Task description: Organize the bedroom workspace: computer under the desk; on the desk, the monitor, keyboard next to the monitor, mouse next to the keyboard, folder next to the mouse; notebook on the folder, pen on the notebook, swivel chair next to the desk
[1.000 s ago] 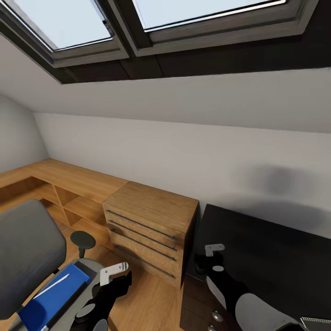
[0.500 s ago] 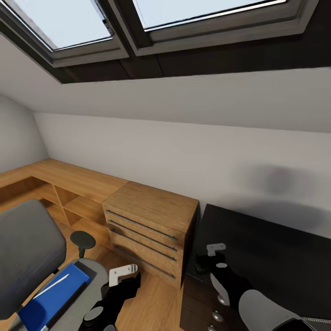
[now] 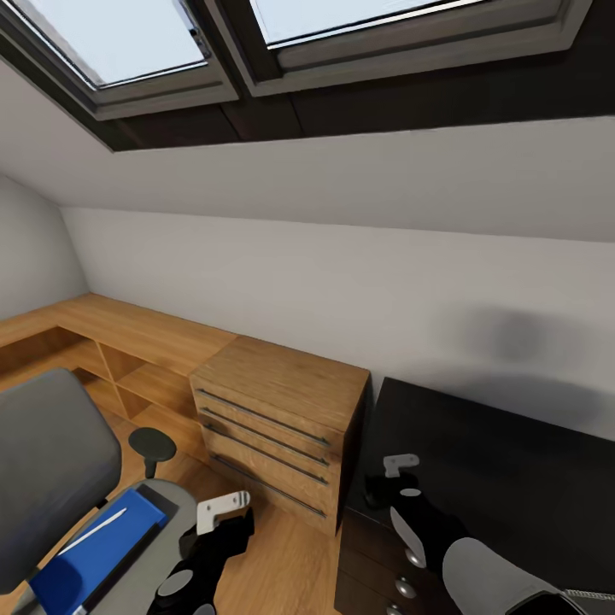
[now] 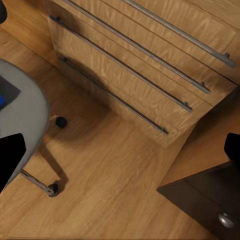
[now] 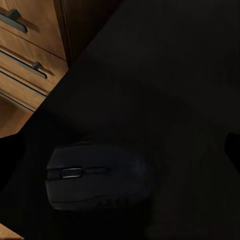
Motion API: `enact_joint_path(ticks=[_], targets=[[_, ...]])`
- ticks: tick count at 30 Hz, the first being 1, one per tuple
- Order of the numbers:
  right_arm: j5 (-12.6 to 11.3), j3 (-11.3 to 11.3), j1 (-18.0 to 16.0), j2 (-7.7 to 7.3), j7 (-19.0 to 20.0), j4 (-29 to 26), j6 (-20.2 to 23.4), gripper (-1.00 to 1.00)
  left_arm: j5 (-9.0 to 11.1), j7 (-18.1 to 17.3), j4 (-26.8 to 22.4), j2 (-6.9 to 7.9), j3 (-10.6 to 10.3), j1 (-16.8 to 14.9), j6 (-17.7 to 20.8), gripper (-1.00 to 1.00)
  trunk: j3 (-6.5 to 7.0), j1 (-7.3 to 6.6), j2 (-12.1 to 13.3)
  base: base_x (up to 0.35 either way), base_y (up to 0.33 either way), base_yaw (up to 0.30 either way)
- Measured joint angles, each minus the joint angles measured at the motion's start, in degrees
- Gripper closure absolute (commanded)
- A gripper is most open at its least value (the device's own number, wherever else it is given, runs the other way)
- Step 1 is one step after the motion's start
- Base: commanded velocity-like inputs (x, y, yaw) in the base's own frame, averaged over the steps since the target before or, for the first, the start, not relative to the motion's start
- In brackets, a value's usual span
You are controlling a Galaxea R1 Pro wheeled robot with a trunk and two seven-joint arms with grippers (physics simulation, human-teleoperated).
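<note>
Your right gripper hovers over the bench with its fingers apart, the mouse lying on the bench just below. Your left gripper hangs apart near the chair, where the folder carries the pen.

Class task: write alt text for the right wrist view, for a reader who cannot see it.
A black mouse sits on the glossy black desk, close below the camera. Beyond the desk's edge stand light oak drawers with bar handles.
</note>
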Motion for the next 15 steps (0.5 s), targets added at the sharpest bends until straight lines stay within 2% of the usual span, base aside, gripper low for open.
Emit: enact_joint_path(ticks=[15], targets=[[0.0, 0.0, 0.0, 0.01, 0.0, 0.0, 0.5, -1.0, 0.0, 0.7, 0.0, -0.02, -0.1, 0.0, 0.0, -1.0, -2.7, 3.3, -6.0, 0.0, 0.0, 0.0]])
